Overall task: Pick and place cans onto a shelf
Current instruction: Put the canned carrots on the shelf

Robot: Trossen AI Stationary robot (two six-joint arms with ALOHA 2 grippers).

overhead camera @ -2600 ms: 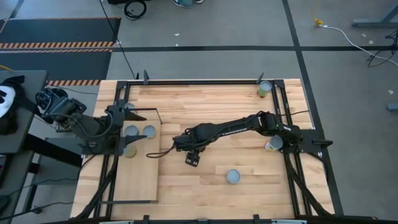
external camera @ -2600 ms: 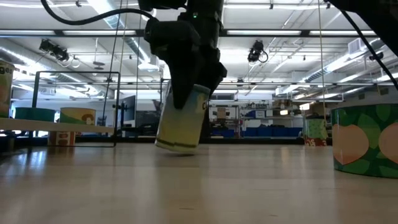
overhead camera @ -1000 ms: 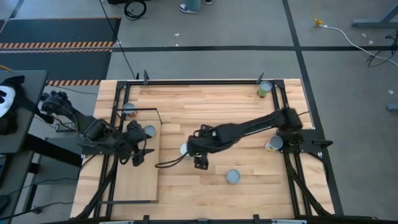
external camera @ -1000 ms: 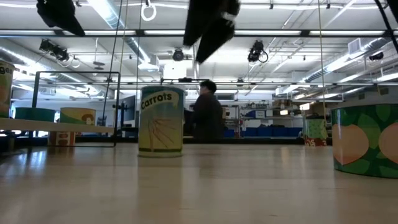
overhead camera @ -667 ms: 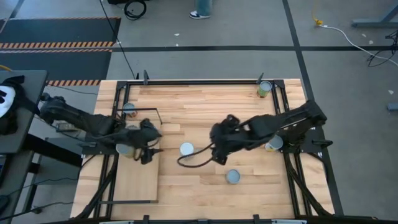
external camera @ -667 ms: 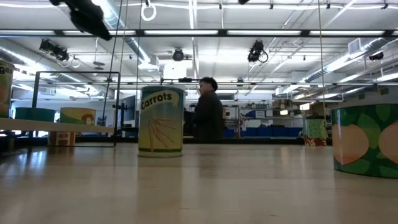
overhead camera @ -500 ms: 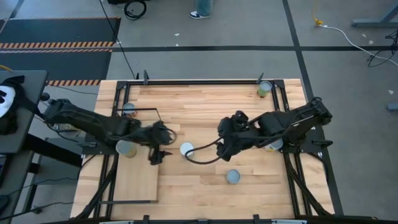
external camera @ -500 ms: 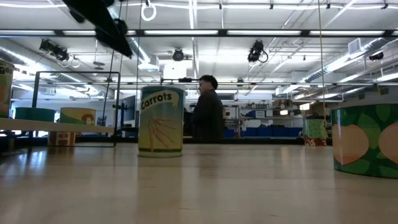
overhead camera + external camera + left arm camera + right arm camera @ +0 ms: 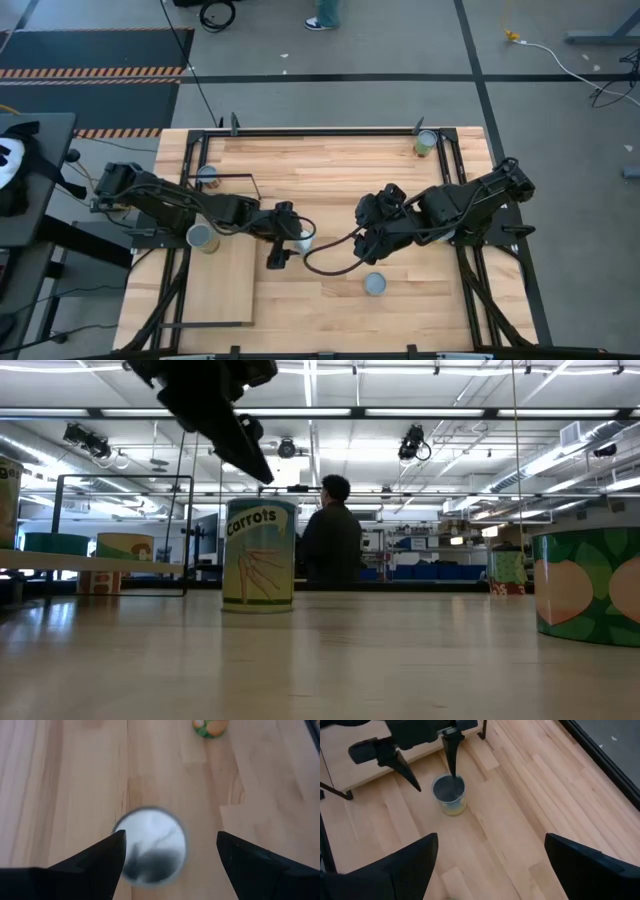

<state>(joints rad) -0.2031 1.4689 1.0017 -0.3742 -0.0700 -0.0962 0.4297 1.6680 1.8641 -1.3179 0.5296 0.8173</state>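
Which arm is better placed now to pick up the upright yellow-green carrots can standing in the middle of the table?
Left. The left gripper hangs open right above the carrots can, fingers on either side, near the light-wood shelf. The right gripper is open, farther off.

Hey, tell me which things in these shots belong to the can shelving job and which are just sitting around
Part of the job:
- carrots can
- can by the right arm
- corner can
- shelf
- cans on the shelf
- left gripper, open over the carrots can
- right gripper, open

Just about:
- person in the room
- floor cables
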